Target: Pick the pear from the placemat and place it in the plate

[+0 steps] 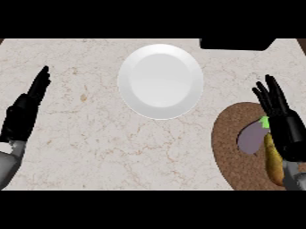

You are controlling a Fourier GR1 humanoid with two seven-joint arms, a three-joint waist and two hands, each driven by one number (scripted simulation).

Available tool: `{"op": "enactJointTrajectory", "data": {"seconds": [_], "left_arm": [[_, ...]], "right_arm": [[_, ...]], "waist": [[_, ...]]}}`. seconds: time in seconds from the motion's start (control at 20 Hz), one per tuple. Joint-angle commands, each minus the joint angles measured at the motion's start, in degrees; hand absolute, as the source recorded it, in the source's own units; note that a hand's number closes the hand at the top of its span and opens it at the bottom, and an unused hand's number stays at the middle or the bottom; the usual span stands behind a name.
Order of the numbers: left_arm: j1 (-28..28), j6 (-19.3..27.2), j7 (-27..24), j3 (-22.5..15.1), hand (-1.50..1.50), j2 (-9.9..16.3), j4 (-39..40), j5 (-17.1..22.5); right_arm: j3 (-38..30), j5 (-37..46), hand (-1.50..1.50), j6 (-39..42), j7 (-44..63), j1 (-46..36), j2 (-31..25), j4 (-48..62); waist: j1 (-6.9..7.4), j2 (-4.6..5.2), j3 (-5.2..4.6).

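1. The right hand point(282, 118), fingers spread and straight, hovers over the round brown placemat point(227, 138).
2. The yellow-brown pear point(273, 163) lies just beneath its palm, beside a purple eggplant point(251, 137).
3. It should lower onto the pear alone, avoiding the eggplant, before heading for the white round plate point(160, 81).

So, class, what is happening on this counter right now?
The robot's right hand, fingers straight, hangs over the brown placemat, where a yellowish pear lies beside a purple eggplant. It grips nothing yet. The white plate sits bare farther back. The left hand rests open at the left edge.
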Motion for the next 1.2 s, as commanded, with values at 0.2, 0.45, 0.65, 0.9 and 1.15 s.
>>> {"op": "enactJointTrajectory", "data": {"seconds": [0.2, 0.45, 0.65, 0.9, 1.15], "left_arm": [[7.8, -2.7, -5.0, 3.0, 0.0, -5.0, -1.6, 4.3], [9.1, -5.9, -7.3, 2.2, 0.0, -7.3, 1.8, 6.9], [12.3, -6.4, -11.1, 2.3, 0.0, -9.0, 2.5, 5.9], [10.7, -7.3, -9.6, 3.2, 0.0, -10.4, 3.9, 5.3], [9.7, -9.3, -9.4, 5.5, 0.0, -10.0, 4.8, 6.1]], "right_arm": [[4.0, 8.3, 1.5, -13.3, 16.8, -4.9, 5.2, -0.7], [-1.0, 23.7, -1.5, -31.1, 8.4, -2.9, 2.7, 6.2], [7.9, 32.9, -1.5, -39.2, 1.2, 5.7, 10.1, 3.7], [9.7, 43.0, -1.5, -44.7, 7.3, 14.5, 7.2, -4.0], [10.4, 58.3, -1.5, -46.0, 19.9, 23.1, 7.9, -11.9]], "waist": [[-0.45, -1.41, 1.29], [-1.39, -1.22, 1.28], [-1.25, -1.34, 1.36], [-1.91, -1.46, 1.31], [-2.15, -1.46, 1.21]]}}
